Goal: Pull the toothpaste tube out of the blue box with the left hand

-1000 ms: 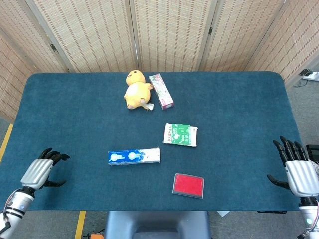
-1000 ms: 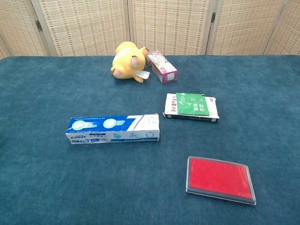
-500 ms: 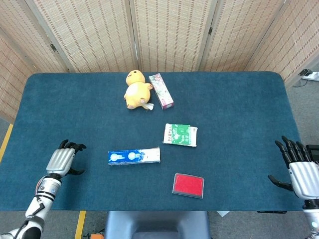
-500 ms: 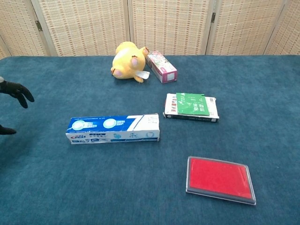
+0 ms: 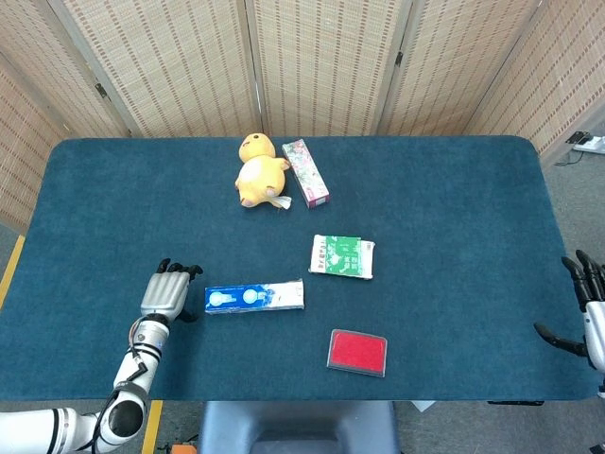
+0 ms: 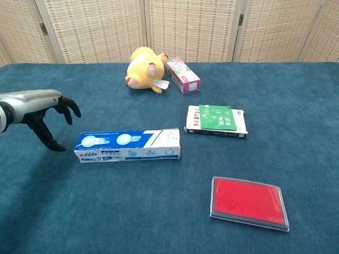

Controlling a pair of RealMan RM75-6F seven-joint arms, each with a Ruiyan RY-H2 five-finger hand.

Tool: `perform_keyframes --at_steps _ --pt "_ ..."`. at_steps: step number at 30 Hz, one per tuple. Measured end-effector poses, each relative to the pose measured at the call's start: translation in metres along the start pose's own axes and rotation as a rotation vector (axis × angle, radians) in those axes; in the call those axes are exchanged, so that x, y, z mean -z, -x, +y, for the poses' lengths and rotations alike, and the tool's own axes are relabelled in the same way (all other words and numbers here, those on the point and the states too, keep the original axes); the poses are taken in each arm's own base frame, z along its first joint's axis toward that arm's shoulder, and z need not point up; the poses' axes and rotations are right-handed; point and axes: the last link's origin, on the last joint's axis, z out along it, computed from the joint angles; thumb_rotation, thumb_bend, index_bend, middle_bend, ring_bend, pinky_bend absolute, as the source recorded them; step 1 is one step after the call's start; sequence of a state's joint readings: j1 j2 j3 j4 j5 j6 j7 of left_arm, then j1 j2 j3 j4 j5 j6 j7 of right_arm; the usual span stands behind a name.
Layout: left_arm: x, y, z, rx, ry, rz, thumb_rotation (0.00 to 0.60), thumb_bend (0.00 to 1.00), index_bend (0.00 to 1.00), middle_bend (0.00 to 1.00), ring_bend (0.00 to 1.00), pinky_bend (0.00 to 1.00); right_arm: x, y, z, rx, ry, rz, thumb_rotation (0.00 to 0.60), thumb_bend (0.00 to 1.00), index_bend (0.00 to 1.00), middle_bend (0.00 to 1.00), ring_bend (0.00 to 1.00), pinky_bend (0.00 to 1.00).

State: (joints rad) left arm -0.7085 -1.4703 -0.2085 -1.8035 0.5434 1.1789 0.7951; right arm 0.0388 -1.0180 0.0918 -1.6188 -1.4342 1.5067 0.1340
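The blue toothpaste box [image 5: 255,296] [image 6: 127,145] lies flat on the teal table, long side running left to right, with its flaps closed and no tube showing. My left hand [image 5: 165,293] [image 6: 39,108] hovers just off the box's left end, fingers spread and curved, holding nothing and a small gap away from the box. At the far right edge of the head view my right hand [image 5: 588,317] stands with fingers apart, empty, far from the box. It does not show in the chest view.
A green and white packet [image 5: 342,255] [image 6: 216,120] lies right of the box. A red flat case [image 5: 357,352] [image 6: 248,203] sits at the front. A yellow plush toy [image 5: 258,171] [image 6: 143,70] and a pink floral box [image 5: 306,172] [image 6: 181,75] are at the back.
My left hand has travelled right across the table, from the left edge to just beside the box's left end. My right hand has drifted further right, toward the frame edge.
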Motion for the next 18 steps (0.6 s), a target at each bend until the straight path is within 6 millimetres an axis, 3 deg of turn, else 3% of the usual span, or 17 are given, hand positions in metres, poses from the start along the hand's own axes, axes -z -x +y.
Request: perform_keyframes --at_steps 18 --pt "-0.014 0.016 0.022 0.017 -0.016 -0.072 0.600 0.19 0.23 0.32 0.15 0.07 0.010 -0.018 0.014 -0.092 0.004 0.056 0.600 0.20 0.00 0.00 0.00 0.00"
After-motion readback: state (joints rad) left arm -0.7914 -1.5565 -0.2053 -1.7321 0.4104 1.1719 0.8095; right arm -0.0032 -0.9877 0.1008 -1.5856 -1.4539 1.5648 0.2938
